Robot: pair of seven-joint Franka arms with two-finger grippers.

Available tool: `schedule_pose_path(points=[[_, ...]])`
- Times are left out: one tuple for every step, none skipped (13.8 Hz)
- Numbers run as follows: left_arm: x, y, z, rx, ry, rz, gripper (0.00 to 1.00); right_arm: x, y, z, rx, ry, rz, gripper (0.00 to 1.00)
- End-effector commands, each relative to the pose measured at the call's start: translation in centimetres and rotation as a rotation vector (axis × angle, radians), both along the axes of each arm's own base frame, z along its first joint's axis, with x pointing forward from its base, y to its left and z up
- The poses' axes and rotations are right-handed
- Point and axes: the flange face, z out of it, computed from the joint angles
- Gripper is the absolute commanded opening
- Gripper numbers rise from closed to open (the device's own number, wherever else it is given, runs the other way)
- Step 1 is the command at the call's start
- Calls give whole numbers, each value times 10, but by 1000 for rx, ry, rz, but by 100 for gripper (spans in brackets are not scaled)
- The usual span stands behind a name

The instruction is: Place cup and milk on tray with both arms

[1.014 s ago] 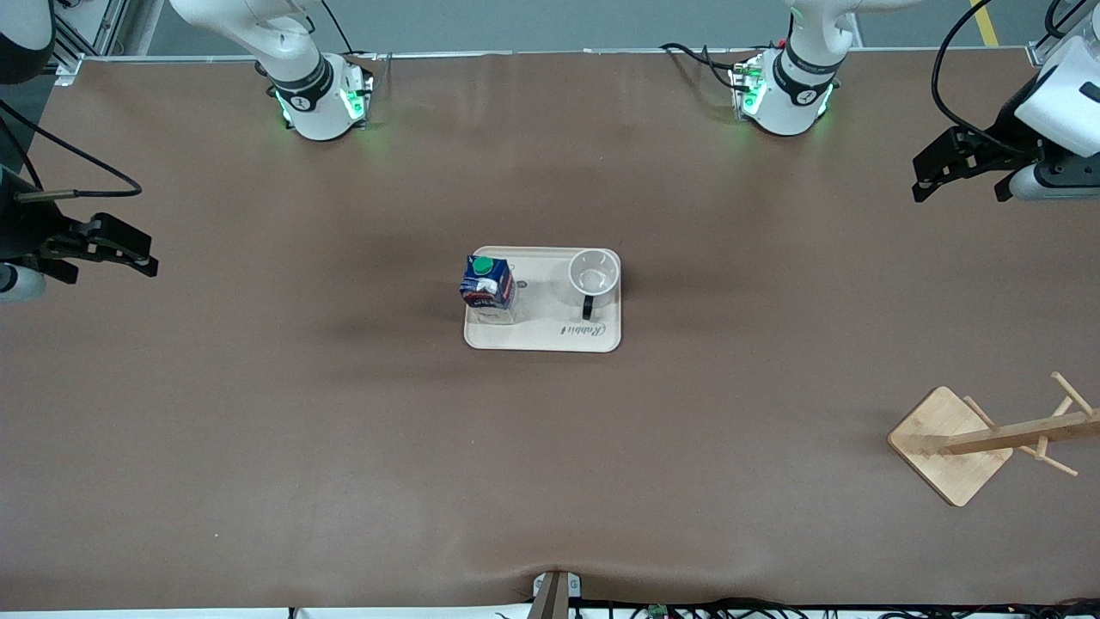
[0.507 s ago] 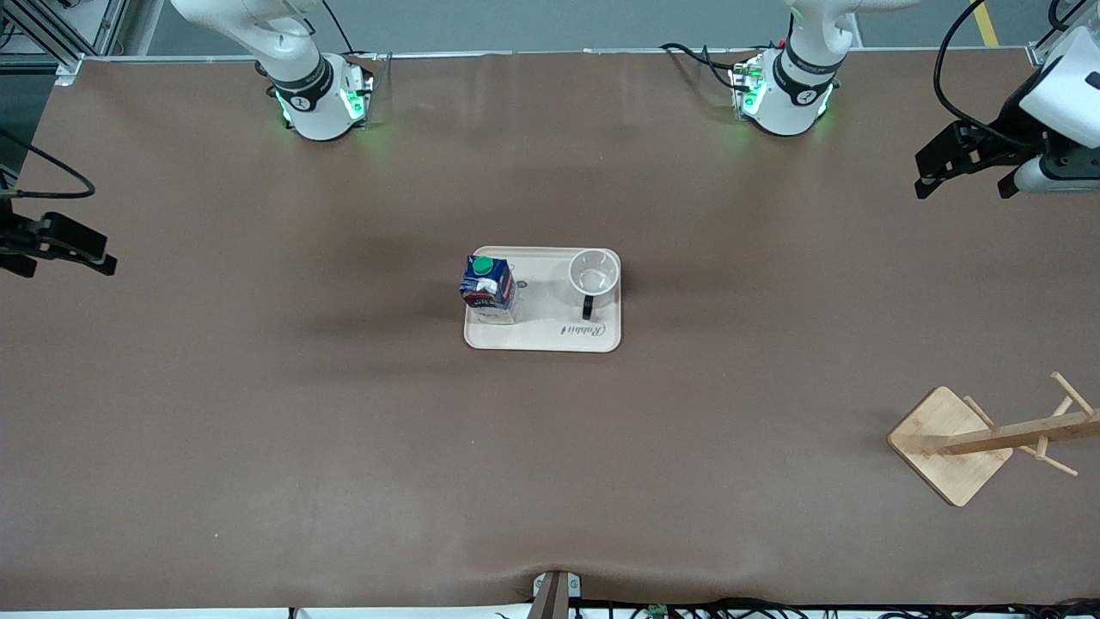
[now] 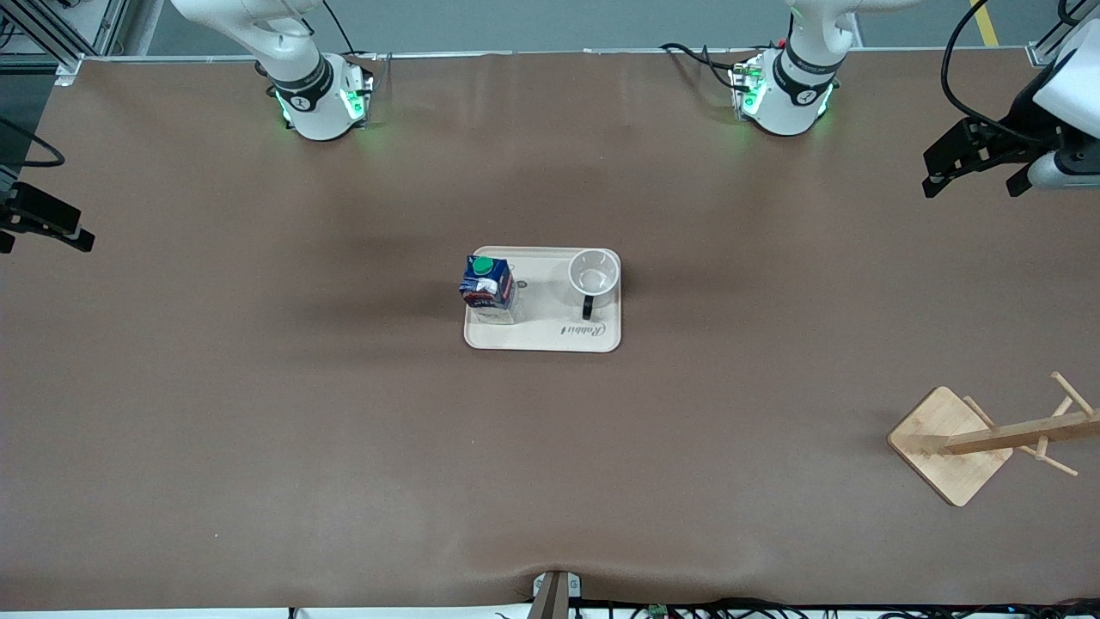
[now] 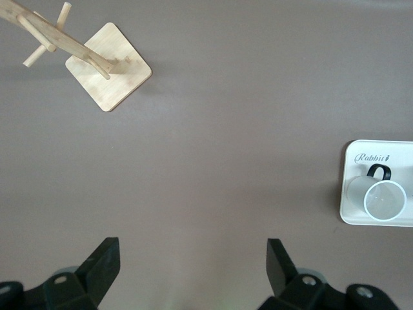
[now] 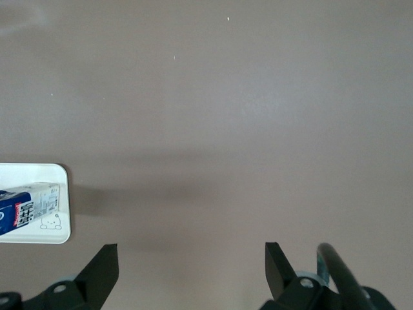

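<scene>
Since a second ago both arms have drawn outward: the right gripper (image 3: pixel 43 228) has slid almost out at the front view's 9 o'clock edge, and the left gripper (image 3: pixel 975 163) has edged toward 2 o'clock, over the table's left-arm end. Both hang in the air with jaws spread wide and nothing between them, their blunt black fingers (image 4: pixel 103 261) matte and wedge-shaped.

At the middle of the table lies the flat cream rectangular tray (image 3: pixel 550 331) with rounded corners and script lettering. On it, at the right arm's end, stands the small dark-blue milk carton (image 3: pixel 487 288) with a round green cap, upright. At the tray's other end, about 3 o'clock from the carton and apart from it, sits the small white mug (image 3: pixel 594 277), mouth up, its black loop handle pointing toward 6 o'clock.

Toward 4 o'clock, well apart from the tray, a pale wooden rack (image 3: pixel 950 444) stands on a square base with slim pegs.

A smooth matte brown table cover (image 3: pixel 258 413) spans the table; grey floor shows along the 12 o'clock edge.
</scene>
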Motion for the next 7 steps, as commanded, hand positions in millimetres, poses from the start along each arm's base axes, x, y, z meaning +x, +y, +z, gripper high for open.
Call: schedule_pose_path(points=[[-3,2,6,2,2,-6,100,-23,-22,-10,39,-31,-47,100],[-3,2,6,2,2,-7,100,-28,-22,-11,44,-51,-48,100],[-3,2,6,2,2,-7,100,-29,-20,-9,39,-58,-42,100],[-3,2,6,2,2,-7,100,-28,-18,-7,34,-65,-38,100],[-3,2,6,2,2,-9,100,-27,-16,-6,30,-68,-32,100],[-4,3,6,2,2,-7,100,-27,-15,-7,23,-62,-30,100],[-4,3,7,2,0,-7,100,-28,-16,-7,20,-58,-30,100]])
